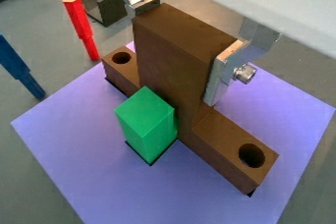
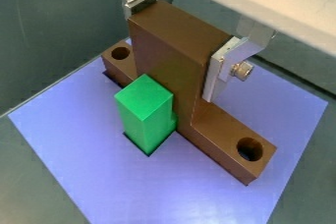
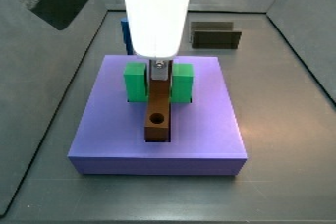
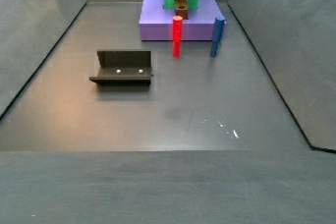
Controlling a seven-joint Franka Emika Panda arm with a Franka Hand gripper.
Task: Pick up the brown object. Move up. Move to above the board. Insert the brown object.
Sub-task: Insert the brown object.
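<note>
— Gripper [image 2: 178,43] status? Where does it stand?

— Clamped on the brown object [image 2: 178,66], silver fingers [image 2: 226,69] on either side of its upright bar, centre of both wrist views. The crosspiece lies low on the board [image 2: 79,159], seemingly in the groove, with the green block [image 2: 144,115] tight against it.

— So it's inserted?

— Looks nearly seated, I'd judge. In a side view the brown object [image 3: 157,110] runs lengthwise down the board [image 3: 157,154] below the gripper [image 3: 159,67], between the green block's [image 3: 136,83] arms.

— Risks?

— If the piece isn't fully down, opening could leave it cocked; pressing harder while misaligned could jam it against the green block.

— Anything only certain views show?

— A wrist view catches a red peg [image 1: 82,27] and a blue peg [image 1: 19,66] at left. The far side view shows the fixture [image 4: 122,68] at left centre, well apart from the board [image 4: 160,24].
</note>
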